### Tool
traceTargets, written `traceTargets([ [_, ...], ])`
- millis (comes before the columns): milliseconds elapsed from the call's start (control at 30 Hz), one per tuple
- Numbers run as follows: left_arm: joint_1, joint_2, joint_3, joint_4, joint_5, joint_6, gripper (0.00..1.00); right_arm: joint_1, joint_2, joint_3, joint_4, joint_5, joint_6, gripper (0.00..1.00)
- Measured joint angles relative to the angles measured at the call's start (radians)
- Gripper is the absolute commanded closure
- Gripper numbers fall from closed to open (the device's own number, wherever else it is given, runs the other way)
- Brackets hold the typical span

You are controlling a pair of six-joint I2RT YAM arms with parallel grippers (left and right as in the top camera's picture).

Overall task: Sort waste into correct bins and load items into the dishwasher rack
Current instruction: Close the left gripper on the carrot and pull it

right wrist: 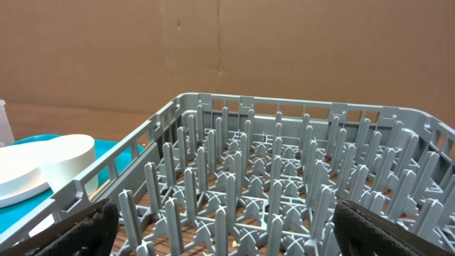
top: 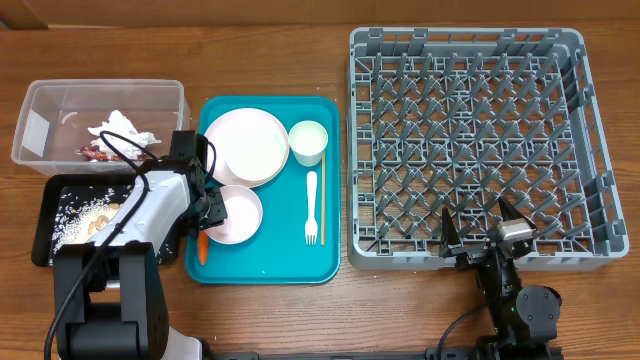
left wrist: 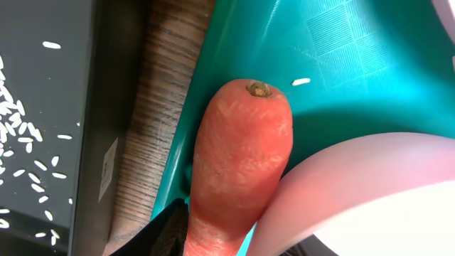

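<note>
Orange carrot, just beside the pink plate, lies under my left hand: food waste for the black tray. My right hand hangs spread apart.

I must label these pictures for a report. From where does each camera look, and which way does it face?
Overhead: above the table, facing straight down; the left gripper and the right gripper show.
Left wrist: close above the carrot at the teal tray edge, facing down; both dark fingertips show.
Right wrist: low at the rack's near side, facing across it; both fingers show.
Shared: overhead and left wrist see the carrot.
</note>
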Motion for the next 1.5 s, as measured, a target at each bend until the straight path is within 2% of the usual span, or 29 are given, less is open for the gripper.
traceTargets([
  [67, 0.000, 0.000, -0.003, 0.006, 0.000, 0.003, 0.52, 0.000, 0.000, 0.000, 0.000, 0.000, 0.000, 0.00],
  [233, 0.000, 0.000, -0.011, 0.022, 0.011, 0.009, 0.52, 0.000, 0.000, 0.000, 0.000, 0.000, 0.000, 0.00],
  [300, 0.000, 0.000, -0.015, 0.030, 0.012, 0.009, 0.62, 0.000, 0.000, 0.000, 0.000, 0.000, 0.000, 0.00],
  [367, 0.001, 0.000, -0.022, 0.035, 0.016, 0.006, 0.79, 0.000, 0.000, 0.000, 0.000, 0.000, 0.000, 0.00],
  [600, 0.001, -0.008, -0.022, 0.035, 0.049, 0.014, 0.90, 0.000, 0.000, 0.000, 0.000, 0.000, 0.000, 0.00],
  [1100, 0.001, -0.002, 0.080, -0.145, 0.048, 0.016, 0.91, 0.000, 0.000, 0.000, 0.000, 0.000, 0.000, 0.00],
  [1200, 0.001, -0.002, 0.103, -0.175, 0.048, 0.018, 0.96, 0.000, 0.000, 0.000, 0.000, 0.000, 0.000, 0.00],
  [1500, 0.001, -0.002, 0.153, -0.225, 0.048, 0.033, 0.93, 0.000, 0.000, 0.000, 0.000, 0.000, 0.000, 0.00],
])
